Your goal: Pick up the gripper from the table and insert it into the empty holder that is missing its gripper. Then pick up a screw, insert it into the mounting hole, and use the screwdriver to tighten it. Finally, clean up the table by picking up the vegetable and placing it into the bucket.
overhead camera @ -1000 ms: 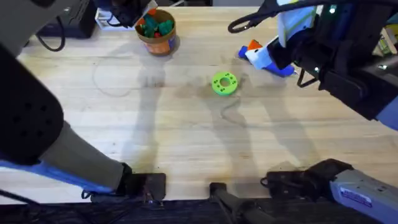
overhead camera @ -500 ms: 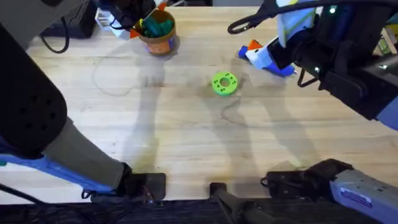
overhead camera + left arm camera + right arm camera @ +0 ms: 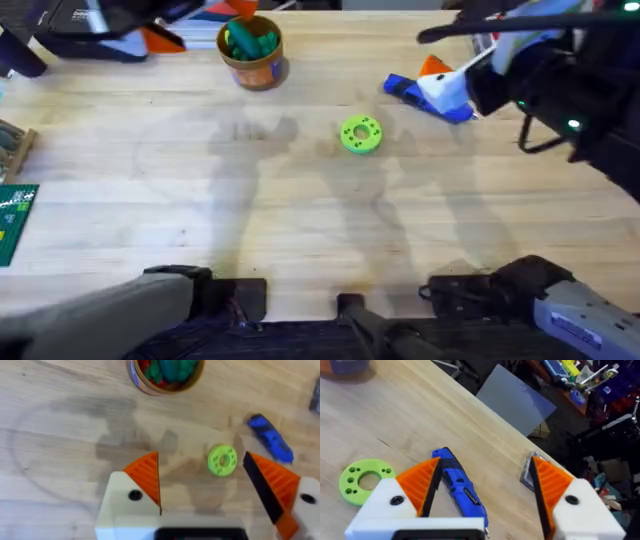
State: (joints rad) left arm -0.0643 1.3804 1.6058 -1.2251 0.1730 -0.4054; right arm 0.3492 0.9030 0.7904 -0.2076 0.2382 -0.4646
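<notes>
The right gripper (image 3: 482, 485) hangs with its jaws spread wide over the blue screwdriver (image 3: 457, 482), which lies flat on the worktop (image 3: 300, 230) beside the lime-green disc (image 3: 361, 134). The left gripper (image 3: 202, 487) is likewise spread and empty, high above the worktop near the bucket (image 3: 251, 50), where the dark green vegetable (image 3: 248, 40) appears to sit among the toy pieces.

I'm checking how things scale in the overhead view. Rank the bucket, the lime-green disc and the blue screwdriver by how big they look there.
1. The bucket, the largest.
2. The blue screwdriver, longer than the disc but partly hidden by the right gripper, so unsure.
3. The lime-green disc, the smallest.
</notes>
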